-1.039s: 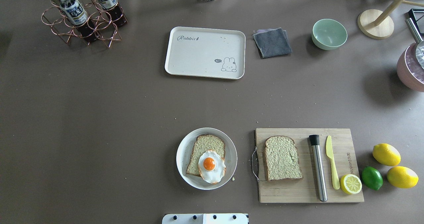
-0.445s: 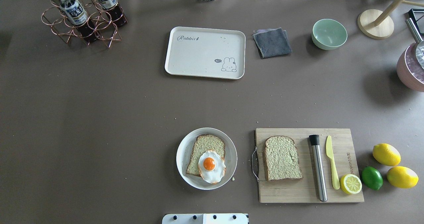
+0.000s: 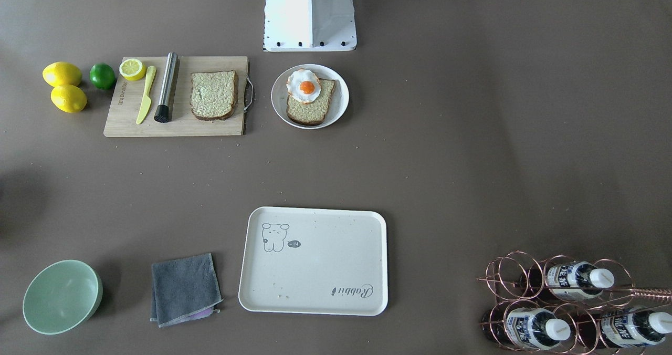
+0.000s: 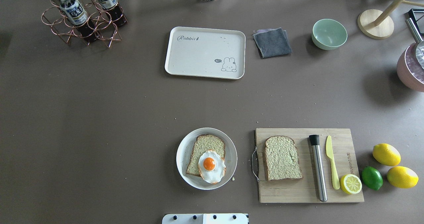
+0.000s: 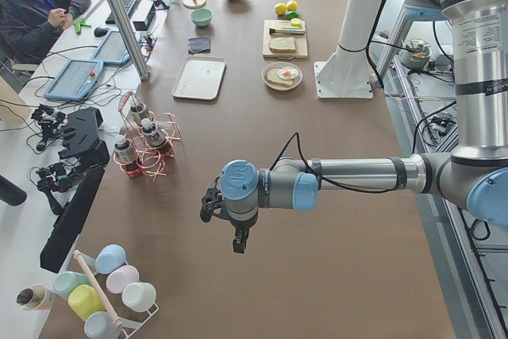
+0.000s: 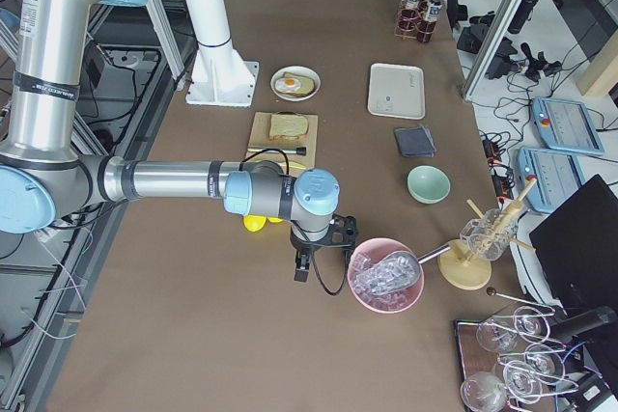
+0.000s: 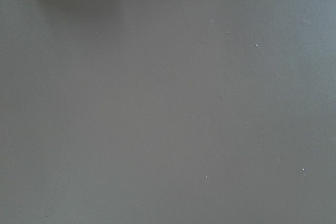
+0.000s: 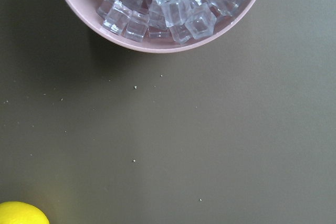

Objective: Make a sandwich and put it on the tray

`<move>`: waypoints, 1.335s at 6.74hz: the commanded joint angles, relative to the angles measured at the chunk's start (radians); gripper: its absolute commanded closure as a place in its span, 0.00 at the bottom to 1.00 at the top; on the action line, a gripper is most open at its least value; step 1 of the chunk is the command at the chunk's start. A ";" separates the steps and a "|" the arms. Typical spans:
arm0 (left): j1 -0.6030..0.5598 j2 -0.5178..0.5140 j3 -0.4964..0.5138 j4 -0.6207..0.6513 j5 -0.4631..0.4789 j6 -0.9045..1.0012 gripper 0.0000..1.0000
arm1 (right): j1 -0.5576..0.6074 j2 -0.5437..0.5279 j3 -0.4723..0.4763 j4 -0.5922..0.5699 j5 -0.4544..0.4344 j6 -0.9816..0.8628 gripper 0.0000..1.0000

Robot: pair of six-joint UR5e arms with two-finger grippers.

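**Desk [image 4: 99, 118], brown, items as laid out:**

1. Tray [image 4: 202, 56]: cream, rectangular with rounded corners, bearing a small animal drawing and "Rabbit" script. It lies flat on the far side of the desk from the robot, well apart from the bread.
2. Plate [image 4: 182, 157]: round and white, on the near side just in front of the robot's base.
3. First bread slice [image 4: 203, 149]: brown-crusted, lying flat on the plate.
4. Egg [image 4: 212, 167]: fried, with an orange yolk. It rests on the near corner of the first bread slice and overhangs it toward the plate's rim.
5. Cutting board [image 4: 298, 192]: wooden with a metal handle, just beside the plate on the robot's right.
6. Second bread slice [image 4: 282, 158]: lies flat on the handle end of the cutting board, uncovered and apart from the egg.
7. Steel rod [image 4: 318, 169], yellow knife [image 4: 331, 161] and half lemon [image 4: 351, 184]: all on the board beyond the second bread slice.
8. Lime [image 4: 371, 177] and two lemons [image 4: 386, 154]: on the desk just past the board.
9. Grey cloth [image 4: 272, 42] and green bowl [image 4: 329, 34]: to the right of the tray.
10. Bottle rack [image 4: 82, 22]: copper wire, at the far left corner.
11. Pink bowl [image 8: 173, 47]: holds ice cubes [image 8: 173, 3], at the desk's right end.
12. Left end effector [image 5: 236, 248]: points down over bare desk, well apart from the food. It is open.
13. Right end effector [image 6: 301, 272]: points down just beside the pink bowl. It is open.
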 commanded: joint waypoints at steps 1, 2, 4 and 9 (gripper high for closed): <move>0.000 -0.016 -0.012 -0.003 -0.005 0.000 0.02 | 0.000 0.001 0.005 0.002 -0.002 0.000 0.00; -0.002 -0.020 -0.023 -0.023 -0.047 0.000 0.02 | 0.000 0.001 0.012 0.007 -0.003 0.005 0.00; -0.002 -0.023 -0.014 -0.132 -0.092 -0.008 0.02 | 0.002 -0.008 0.017 0.161 -0.005 0.011 0.00; 0.122 -0.159 -0.066 -0.568 -0.085 -0.281 0.02 | 0.000 0.033 0.082 0.466 0.020 0.063 0.00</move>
